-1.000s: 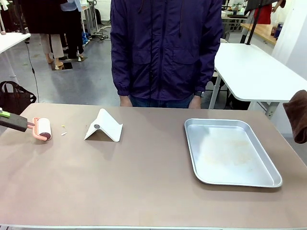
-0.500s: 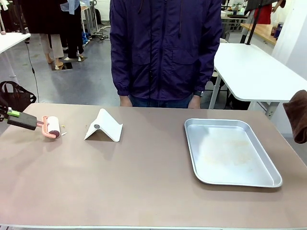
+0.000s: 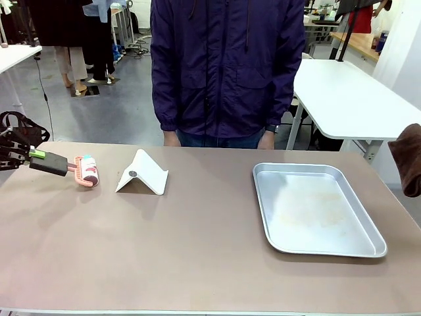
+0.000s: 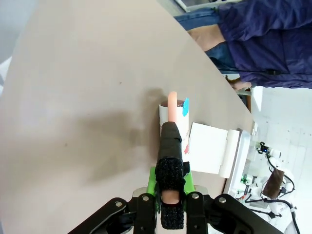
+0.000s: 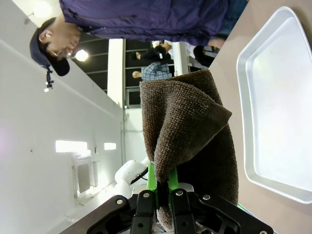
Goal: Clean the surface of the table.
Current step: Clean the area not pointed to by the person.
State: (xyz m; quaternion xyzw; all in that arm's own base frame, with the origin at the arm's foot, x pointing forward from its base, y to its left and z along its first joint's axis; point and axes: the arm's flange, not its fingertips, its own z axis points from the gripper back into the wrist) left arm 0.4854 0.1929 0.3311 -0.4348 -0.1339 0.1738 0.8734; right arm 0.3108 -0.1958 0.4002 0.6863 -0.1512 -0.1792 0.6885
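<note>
The left hand [image 3: 37,155] has moved the lint roller [image 3: 87,170] (rightward) nearer the white stand [image 3: 143,174].

a: front view, what's cut?
b: left gripper [image 3: 38,155] sits at the left edge, arm cropped off. brown cloth [image 3: 409,161] sliced by the right edge. table [image 3: 197,250] near corners run past the frame. person [image 3: 227,66] cropped above the chest.
a: wrist cams?
b: right wrist: cloth drapes over the right gripper [image 5: 162,183], fingers mostly buried; tray [image 5: 241,87] runs off the right edge. left wrist: lint roller [image 4: 173,111] roll half behind its own handle.
a: anything unreadable?
b: round dot on the white stand [image 3: 141,174], too small to tell.
</note>
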